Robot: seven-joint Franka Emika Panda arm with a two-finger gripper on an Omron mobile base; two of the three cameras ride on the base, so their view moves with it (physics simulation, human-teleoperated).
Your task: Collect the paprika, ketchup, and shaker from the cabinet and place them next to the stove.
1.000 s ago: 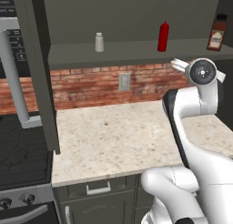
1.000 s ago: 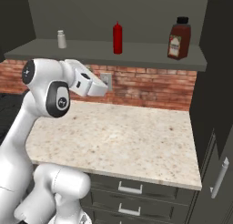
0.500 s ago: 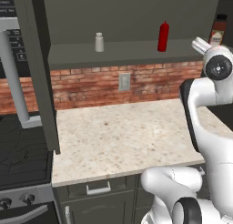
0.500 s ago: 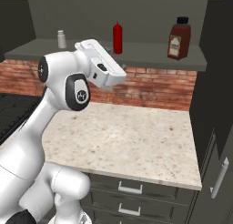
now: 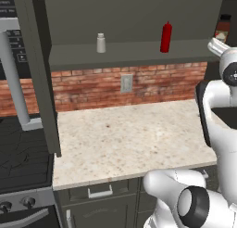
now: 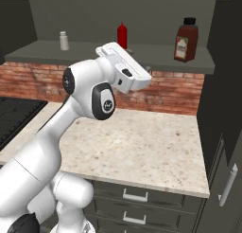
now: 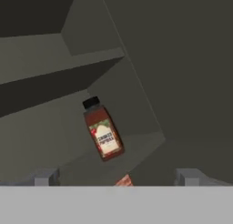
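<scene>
Rising from its earlier low pose over the surface [image 6: 142, 147], the arm now aims its pincer [image 7: 116, 175], jaws spread wide and empty, at the paprika [image 7: 103, 129], upright on the cabinet [image 6: 118, 54] shelf toward 12 o'clock. Ketchup [image 6: 122, 35] and shaker [image 6: 63, 40] remain shelved; the first pick seems imminent.

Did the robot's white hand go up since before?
Yes. In the right base view the gripper has risen from beside the brick wall to the dark cabinet shelf, nearer the paprika.
</scene>
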